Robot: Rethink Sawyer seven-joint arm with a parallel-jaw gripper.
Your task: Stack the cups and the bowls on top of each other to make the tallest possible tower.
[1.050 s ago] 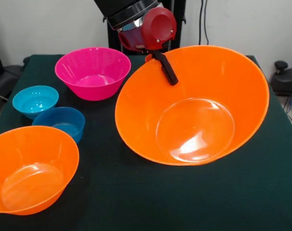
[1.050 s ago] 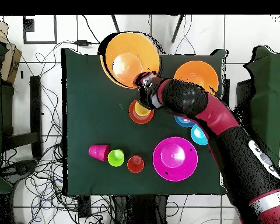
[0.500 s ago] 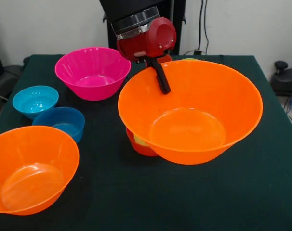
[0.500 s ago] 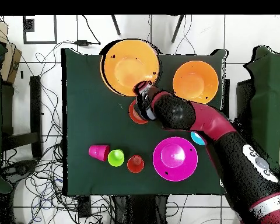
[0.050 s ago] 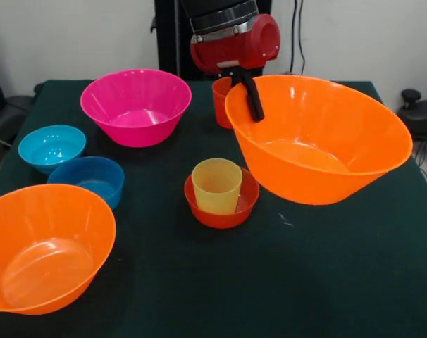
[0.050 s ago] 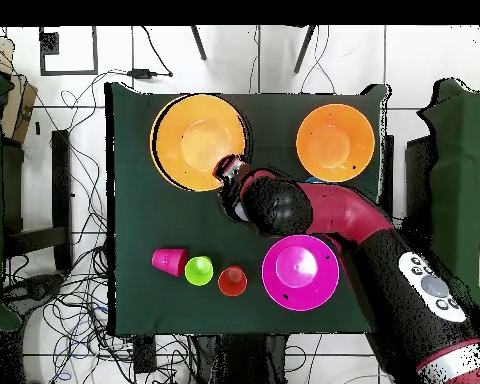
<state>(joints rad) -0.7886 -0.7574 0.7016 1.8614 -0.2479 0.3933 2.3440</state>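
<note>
My gripper point(image 5: 252, 105) is shut on the far-left rim of a large orange bowl point(image 5: 319, 141), which hangs tilted just above the table at the right. In the overhead view the gripper point(image 6: 229, 170) sits at that bowl's point(image 6: 197, 142) edge. A pale yellow cup point(image 5: 217, 184) stands upright inside a small red-orange bowl point(image 5: 220, 211) at mid-table, left of the held bowl and apart from it. An orange cup point(image 5: 220, 98) stands behind the gripper. My arm hides the yellow cup and the small bowls in the overhead view.
A magenta bowl point(image 5: 136, 105), a light blue bowl point(image 5: 51, 146), a darker blue bowl point(image 5: 90, 179) and a second large orange bowl point(image 5: 44, 246) fill the left side. Overhead, a red-pink cup point(image 6: 168, 262) lies on its side beside a lime green cup point(image 6: 199, 270).
The gripper has carried the large orange bowl rightward in the front view, uncovering the yellow cup in the small red-orange bowl.
</note>
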